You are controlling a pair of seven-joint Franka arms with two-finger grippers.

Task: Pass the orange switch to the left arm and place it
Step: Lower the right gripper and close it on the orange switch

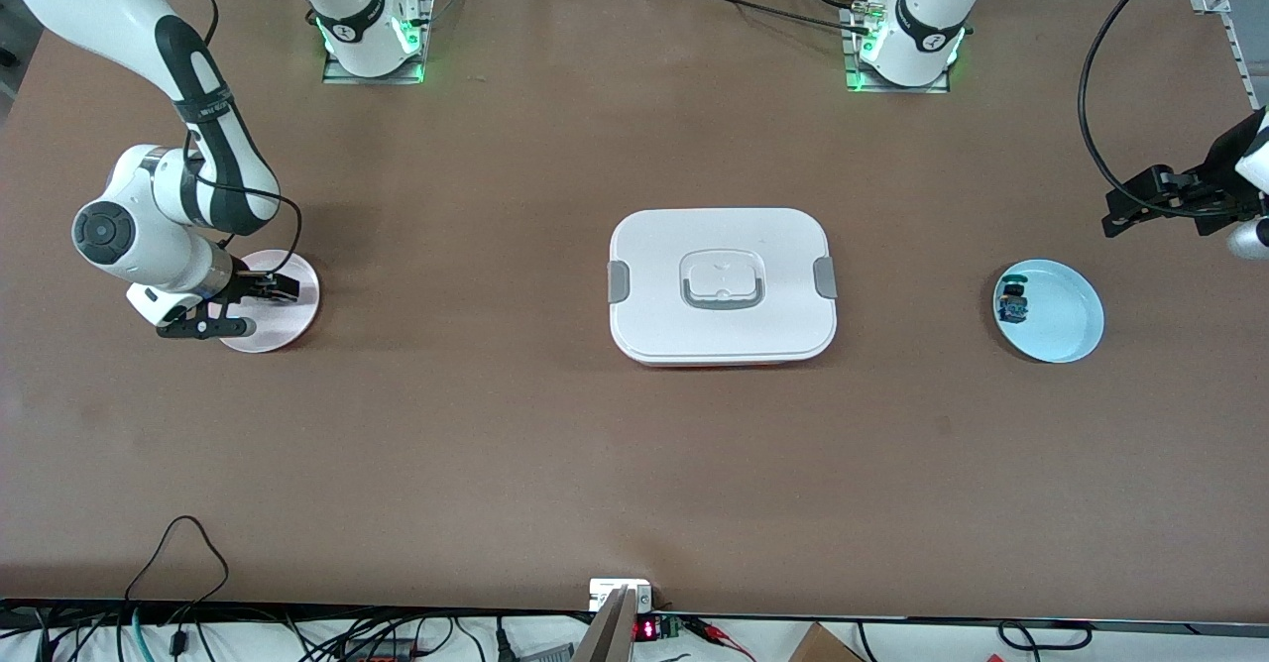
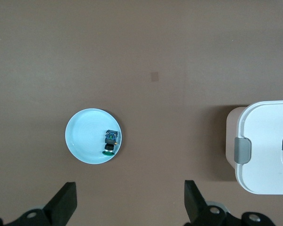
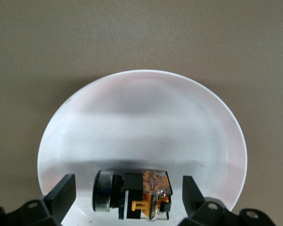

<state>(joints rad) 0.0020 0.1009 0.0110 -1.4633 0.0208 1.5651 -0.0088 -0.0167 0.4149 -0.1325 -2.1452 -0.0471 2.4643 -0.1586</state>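
The orange switch (image 3: 141,193) lies on its side on a pale pink plate (image 3: 141,117), its black and orange-yellow body showing beside a round rimmed head. My right gripper (image 3: 127,190) is open and low over that plate, one finger on each side of the switch and neither touching it. In the front view the right gripper (image 1: 253,308) covers the switch on the pink plate (image 1: 297,285) at the right arm's end. The white box (image 1: 722,285) sits mid-table. My left gripper (image 1: 1140,204) hangs open and empty over bare table beside a light blue plate (image 1: 1066,320).
A small switch with a blue body and dark green cap (image 1: 1013,303) lies in the light blue plate (image 2: 85,136). The left wrist view also shows this switch (image 2: 111,141) and the box's clipped end (image 2: 266,150). Cables run along the table's near edge.
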